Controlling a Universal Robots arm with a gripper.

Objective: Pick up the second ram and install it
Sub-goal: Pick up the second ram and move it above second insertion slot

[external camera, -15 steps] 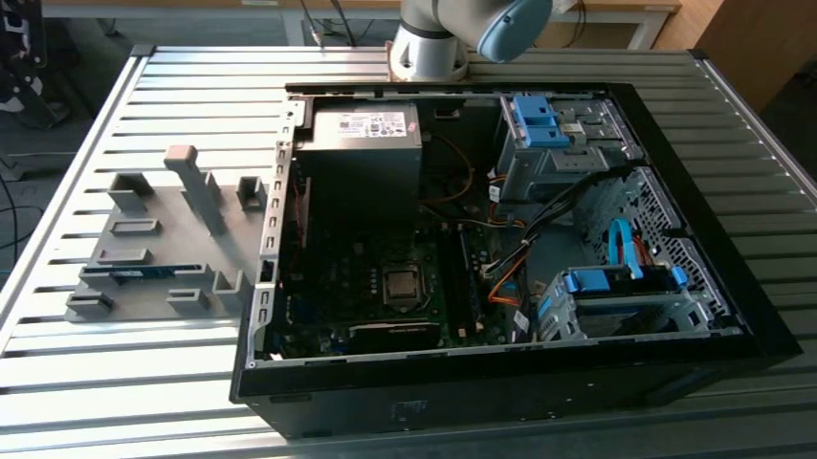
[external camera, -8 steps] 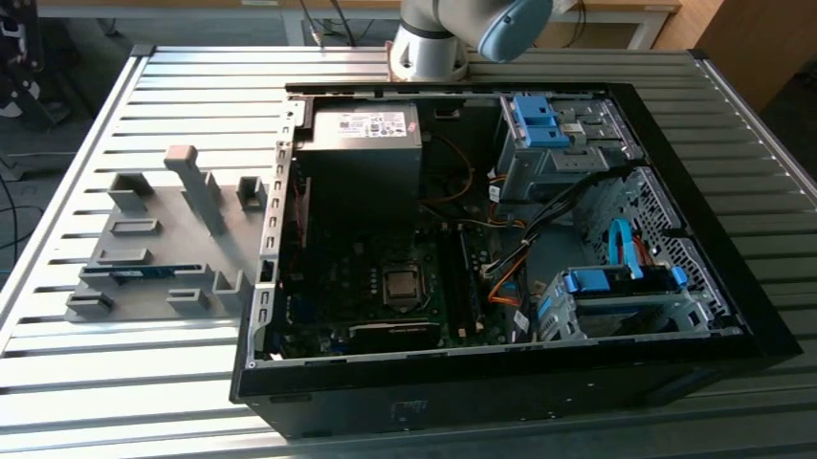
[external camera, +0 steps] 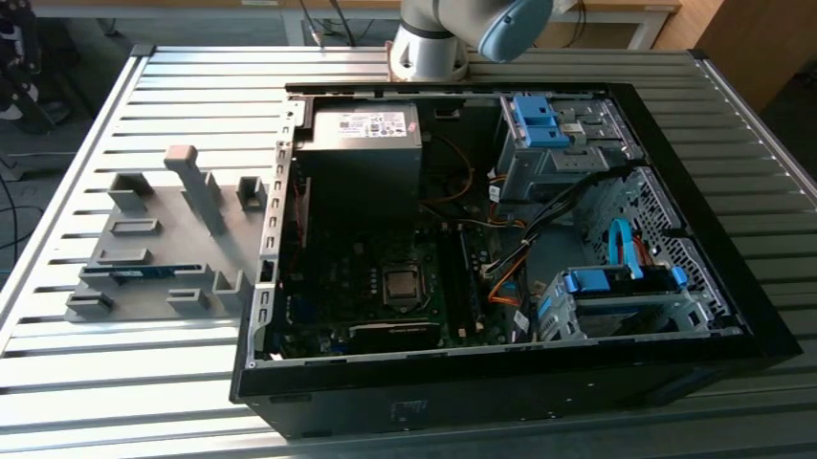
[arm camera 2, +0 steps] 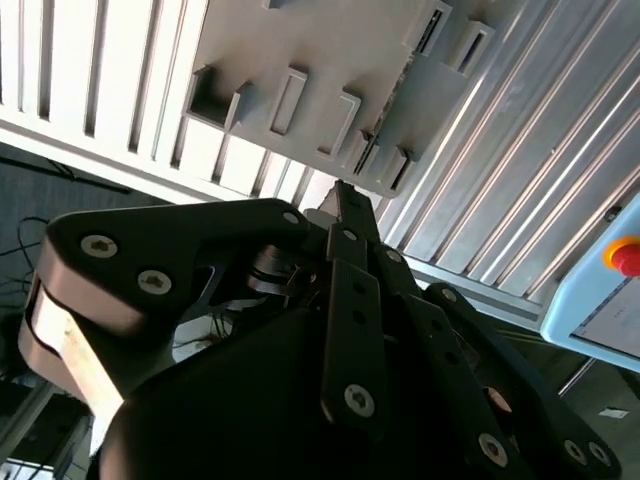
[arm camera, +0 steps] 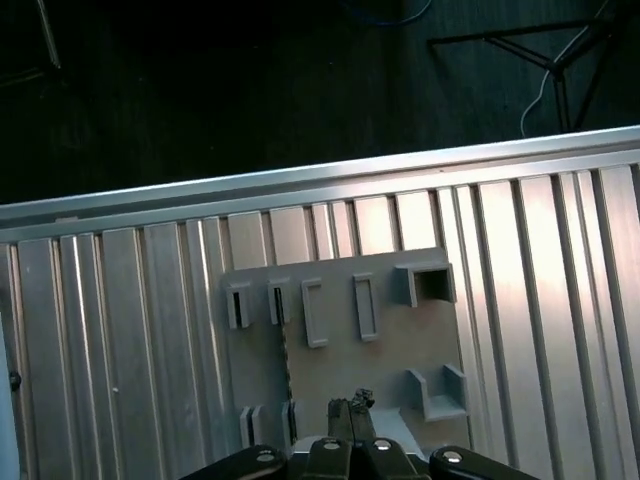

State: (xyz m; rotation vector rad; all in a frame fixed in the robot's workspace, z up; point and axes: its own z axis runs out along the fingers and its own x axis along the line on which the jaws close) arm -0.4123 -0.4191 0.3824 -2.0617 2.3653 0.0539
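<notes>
The second ram (external camera: 136,273) is a thin blue-teal stick standing on edge in slots of the grey holder plate (external camera: 236,225), on the exterior view's left. In the first wrist view it appears edge-on as a thin dark line (arm camera: 285,365) between two pairs of slots on the holder plate (arm camera: 400,340). My gripper (arm camera: 350,403) hangs well above this plate, a little to one side of the stick. Its black fingers meet at the tips (arm camera 2: 342,190), shut with nothing between them. The arm's base (external camera: 428,48) stands behind the computer case.
An open black computer case (external camera: 715,316) lies on the slatted metal table (external camera: 102,382), with a grey power supply (external camera: 364,129), motherboard (external camera: 402,287), cables and blue drive brackets (external camera: 537,120) inside. Upright grey blocks (external camera: 191,182) rise from the holder. The table edge (arm camera: 300,180) borders dark floor.
</notes>
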